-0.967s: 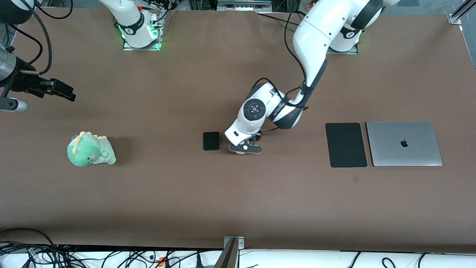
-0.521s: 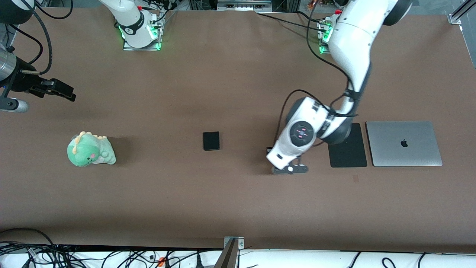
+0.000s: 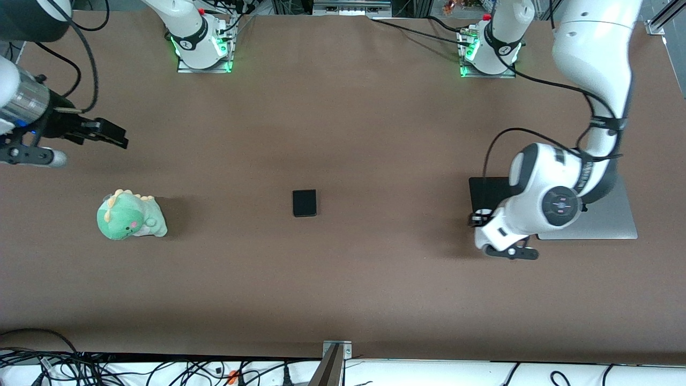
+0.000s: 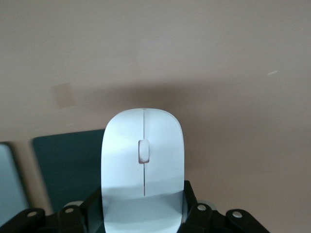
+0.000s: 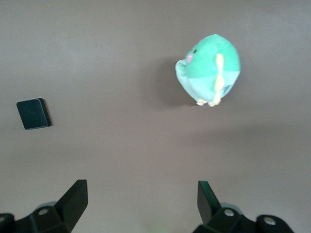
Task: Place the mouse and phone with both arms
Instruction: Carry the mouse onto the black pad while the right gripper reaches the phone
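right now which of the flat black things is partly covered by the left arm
The large mouse pad beside the laptop; the left arm hangs over it. The small phone lies fully exposed mid-table.

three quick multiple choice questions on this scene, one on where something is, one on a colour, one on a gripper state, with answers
1. Where does the phone lie?
A. on the laptop
B. on the bare table, between the plush dinosaur and the mouse pad
C. in the right gripper

2. What colour is the mouse?
A. white
B. black
C. green

3. What is the left gripper doing?
A. hanging open with nothing in it
B. shut on the phone
C. shut on the mouse

Answers: 1 B, the phone lies alone on the table, with the plush dinosaur toward the right arm's end and the mouse pad toward the left arm's. 2 A, the left wrist view shows a glossy white shell. 3 C, the mouse sits clamped between its fingers.
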Controlling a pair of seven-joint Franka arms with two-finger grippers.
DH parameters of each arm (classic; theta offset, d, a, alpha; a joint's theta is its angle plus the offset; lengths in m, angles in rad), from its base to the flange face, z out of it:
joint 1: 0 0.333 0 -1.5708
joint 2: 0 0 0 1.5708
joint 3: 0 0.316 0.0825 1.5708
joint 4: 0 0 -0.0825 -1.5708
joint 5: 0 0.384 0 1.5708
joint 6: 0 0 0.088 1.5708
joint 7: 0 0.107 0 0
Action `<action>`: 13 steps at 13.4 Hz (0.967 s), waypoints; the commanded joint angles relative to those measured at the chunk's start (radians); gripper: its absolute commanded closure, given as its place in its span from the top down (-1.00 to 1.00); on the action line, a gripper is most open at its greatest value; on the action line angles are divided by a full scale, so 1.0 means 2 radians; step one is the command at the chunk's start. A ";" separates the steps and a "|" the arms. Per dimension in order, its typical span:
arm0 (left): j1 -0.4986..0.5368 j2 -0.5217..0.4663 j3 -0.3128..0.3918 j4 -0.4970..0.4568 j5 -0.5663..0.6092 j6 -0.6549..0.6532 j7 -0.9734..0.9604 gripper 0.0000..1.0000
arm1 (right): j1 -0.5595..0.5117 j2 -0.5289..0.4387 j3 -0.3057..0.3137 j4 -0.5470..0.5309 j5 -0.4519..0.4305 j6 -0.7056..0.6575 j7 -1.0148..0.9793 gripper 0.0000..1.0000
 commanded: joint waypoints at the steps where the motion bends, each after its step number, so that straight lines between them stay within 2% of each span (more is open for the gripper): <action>1: 0.025 -0.046 -0.010 -0.088 0.009 0.052 0.021 -0.04 | 0.038 0.037 0.000 0.008 0.005 0.024 0.032 1.00; 3: 0.038 -0.071 -0.010 -0.160 0.010 0.124 0.036 -0.04 | 0.062 0.058 0.000 0.008 0.005 0.049 0.070 1.00; 5: 0.041 -0.068 -0.009 -0.193 0.010 0.163 0.041 -0.03 | 0.088 0.082 0.000 0.007 0.005 0.076 0.114 1.00; 7: 0.044 -0.065 -0.009 -0.230 0.010 0.214 0.042 -0.02 | 0.114 0.106 0.000 -0.007 0.006 0.135 0.143 1.00; 11: 0.044 -0.051 -0.009 -0.240 0.010 0.231 0.042 0.07 | 0.163 0.159 0.000 -0.022 0.007 0.229 0.150 1.00; 12: 0.044 -0.051 -0.009 -0.240 0.010 0.230 0.042 0.15 | 0.167 0.172 0.001 -0.023 0.009 0.252 0.150 1.00; 13: 0.044 -0.051 -0.008 -0.240 0.010 0.229 0.042 0.45 | 0.174 0.183 0.001 -0.029 0.012 0.278 0.150 1.00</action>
